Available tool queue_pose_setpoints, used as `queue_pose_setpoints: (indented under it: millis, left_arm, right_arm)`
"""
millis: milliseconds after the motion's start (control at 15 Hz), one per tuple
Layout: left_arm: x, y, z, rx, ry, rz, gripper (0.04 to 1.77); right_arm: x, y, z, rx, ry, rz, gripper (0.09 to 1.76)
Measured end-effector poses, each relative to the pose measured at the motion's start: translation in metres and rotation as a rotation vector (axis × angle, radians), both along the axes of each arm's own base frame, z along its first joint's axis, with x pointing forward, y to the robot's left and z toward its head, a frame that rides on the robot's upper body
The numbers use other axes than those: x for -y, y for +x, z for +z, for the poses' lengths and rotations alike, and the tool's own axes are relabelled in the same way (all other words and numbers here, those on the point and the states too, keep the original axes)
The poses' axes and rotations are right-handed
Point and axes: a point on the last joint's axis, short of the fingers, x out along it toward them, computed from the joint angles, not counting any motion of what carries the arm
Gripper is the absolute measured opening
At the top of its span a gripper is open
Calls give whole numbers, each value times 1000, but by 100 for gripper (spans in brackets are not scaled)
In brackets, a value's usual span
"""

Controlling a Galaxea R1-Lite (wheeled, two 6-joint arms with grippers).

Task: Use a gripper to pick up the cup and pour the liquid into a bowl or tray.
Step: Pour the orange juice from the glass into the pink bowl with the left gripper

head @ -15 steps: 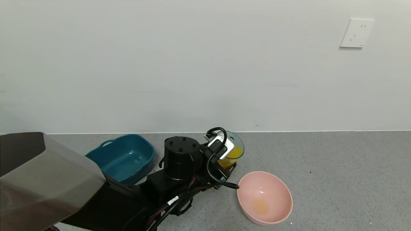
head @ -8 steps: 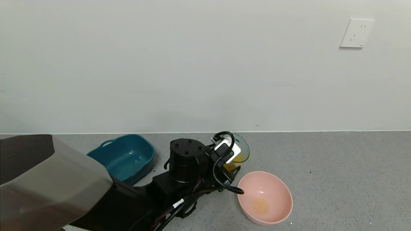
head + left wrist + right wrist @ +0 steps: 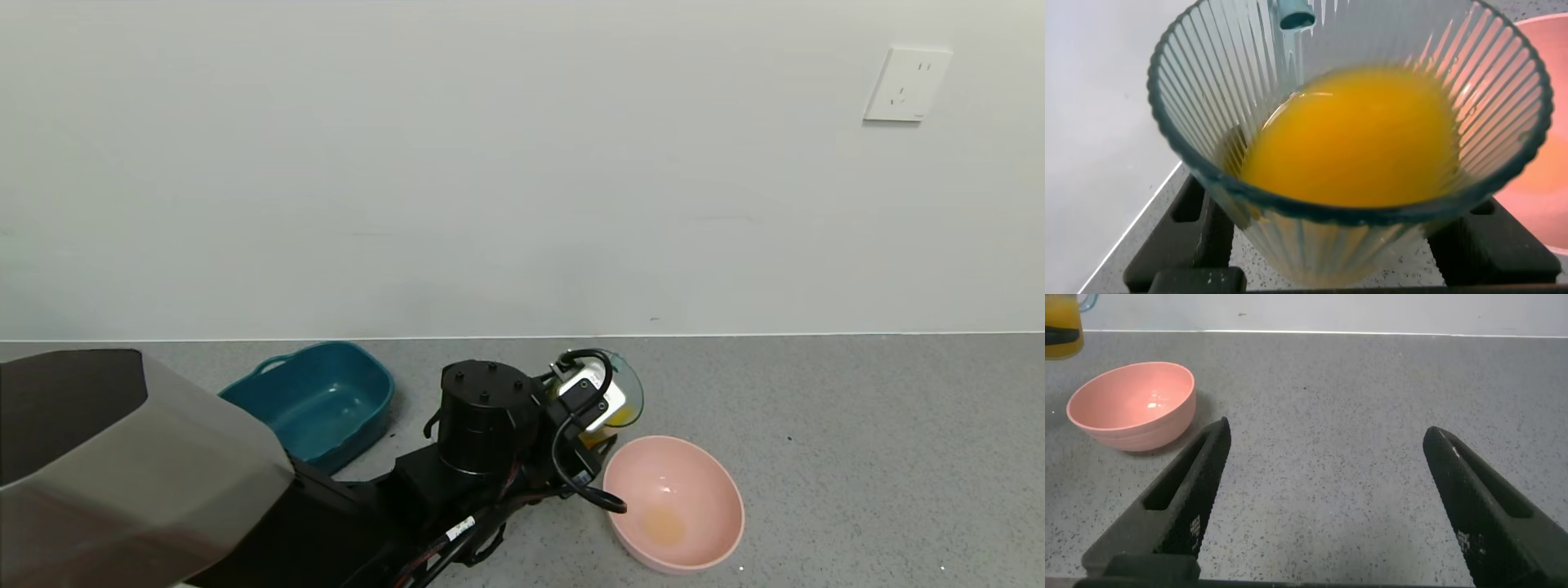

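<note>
My left gripper [image 3: 606,415] is shut on the ribbed, blue-tinted clear cup [image 3: 629,398] and holds it upright just beyond the far-left rim of the pink bowl [image 3: 709,488]. In the left wrist view the cup [image 3: 1331,233] fills the frame between the black fingers [image 3: 1180,237], with orange-yellow liquid [image 3: 1351,139] inside it. A small orange pool [image 3: 661,525] lies in the bowl's bottom. The bowl's edge [image 3: 1550,163] shows beside the cup. My right gripper [image 3: 1327,506] is open and empty over bare table top, with the bowl [image 3: 1131,404] and the cup [image 3: 1061,331] farther off.
A dark teal tub [image 3: 314,404] with handles stands to the left of the left arm, near the wall. A white wall socket [image 3: 906,84] is high on the wall at the right. Grey speckled surface stretches right of the bowl.
My left gripper has carried the cup to the right and a little lower, closer to the pink bowl's rim. The bowl and the tub have not moved.
</note>
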Motion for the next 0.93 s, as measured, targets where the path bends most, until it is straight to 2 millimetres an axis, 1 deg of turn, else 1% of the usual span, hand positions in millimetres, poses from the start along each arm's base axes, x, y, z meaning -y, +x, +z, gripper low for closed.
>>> queue_pose_setpoints:
  millis: [933]
  left_arm:
    - [12,-7,-12,26,97,-41,131]
  right_arm:
    - [0,0,0,0,0,0,171]
